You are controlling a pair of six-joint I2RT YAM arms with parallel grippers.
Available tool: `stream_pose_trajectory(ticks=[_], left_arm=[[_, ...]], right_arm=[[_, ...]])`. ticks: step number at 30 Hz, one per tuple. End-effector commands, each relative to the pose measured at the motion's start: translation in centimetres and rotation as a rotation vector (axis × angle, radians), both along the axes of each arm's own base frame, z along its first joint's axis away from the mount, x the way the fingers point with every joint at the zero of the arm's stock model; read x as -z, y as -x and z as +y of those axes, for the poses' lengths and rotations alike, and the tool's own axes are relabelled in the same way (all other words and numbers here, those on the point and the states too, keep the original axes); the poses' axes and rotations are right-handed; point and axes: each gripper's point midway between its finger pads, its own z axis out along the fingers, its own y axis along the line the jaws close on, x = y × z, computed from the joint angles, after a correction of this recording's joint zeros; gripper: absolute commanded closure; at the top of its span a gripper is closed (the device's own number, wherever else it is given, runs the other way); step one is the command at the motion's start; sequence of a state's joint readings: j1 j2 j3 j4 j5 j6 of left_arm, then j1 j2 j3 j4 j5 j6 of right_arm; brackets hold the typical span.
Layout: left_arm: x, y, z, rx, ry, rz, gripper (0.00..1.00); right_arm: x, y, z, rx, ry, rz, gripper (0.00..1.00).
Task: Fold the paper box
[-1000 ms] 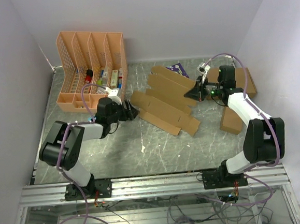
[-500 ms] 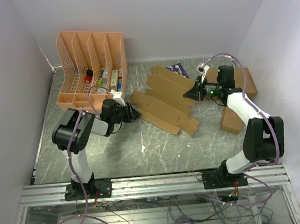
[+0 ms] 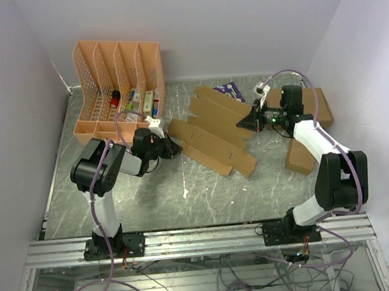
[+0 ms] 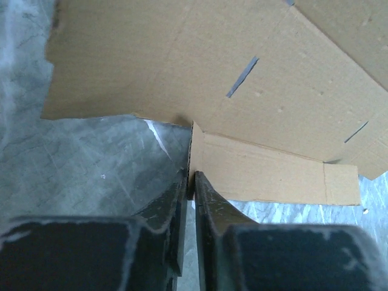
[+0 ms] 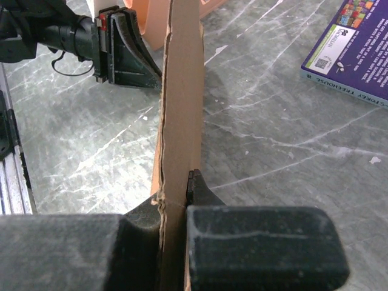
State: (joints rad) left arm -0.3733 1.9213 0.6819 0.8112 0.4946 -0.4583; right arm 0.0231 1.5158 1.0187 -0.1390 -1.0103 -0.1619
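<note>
Paper box (image 3: 214, 134) lay at the middle of the desk (image 3: 185, 193) as an open die-cut sheet, running from 9 o'clock toward 2 o'clock. No walls were raised and no tabs tucked, so by my reading the folding had barely begun and nearly every crease was left to work. The left gripper (image 4: 191, 182) pinched the sheet's 9 o'clock flap edge; the right gripper (image 5: 176, 200) was clamped on its 2 o'clock edge.
</note>
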Motion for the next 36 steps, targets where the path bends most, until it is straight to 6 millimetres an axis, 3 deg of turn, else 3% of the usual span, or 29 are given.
stream_pose_trajectory(ticks=[1,4,15,29,36], left_arm=[[-2.2,-1.2,-0.8,0.024,-0.006,-0.102,0.86],[-3.0,-1.1,-1.0,0.009,-0.075,-0.137,0.91],[-4.5,-0.2,-1.1,-0.074,-0.536,-0.339,0.92],[-2.6,1.0,-2.1,-0.142,-0.954,-0.420,0.91],[-1.3,2.0,-3.5,-0.088,-0.954,-0.408,0.89]], right_arm=[[-0.2,0.4,0.7,-0.043,-0.010,-0.020,1.00],[-0.3,0.8,1.2,-0.065,-0.009,-0.034,1.00],[-0.5,0.9,1.6,-0.068,-0.008,-0.044,1.00],[0.0,1.3,3.1,-0.101,-0.006,-0.033,1.00],[0.5,1.4,3.3,-0.106,0.002,-0.022,1.00]])
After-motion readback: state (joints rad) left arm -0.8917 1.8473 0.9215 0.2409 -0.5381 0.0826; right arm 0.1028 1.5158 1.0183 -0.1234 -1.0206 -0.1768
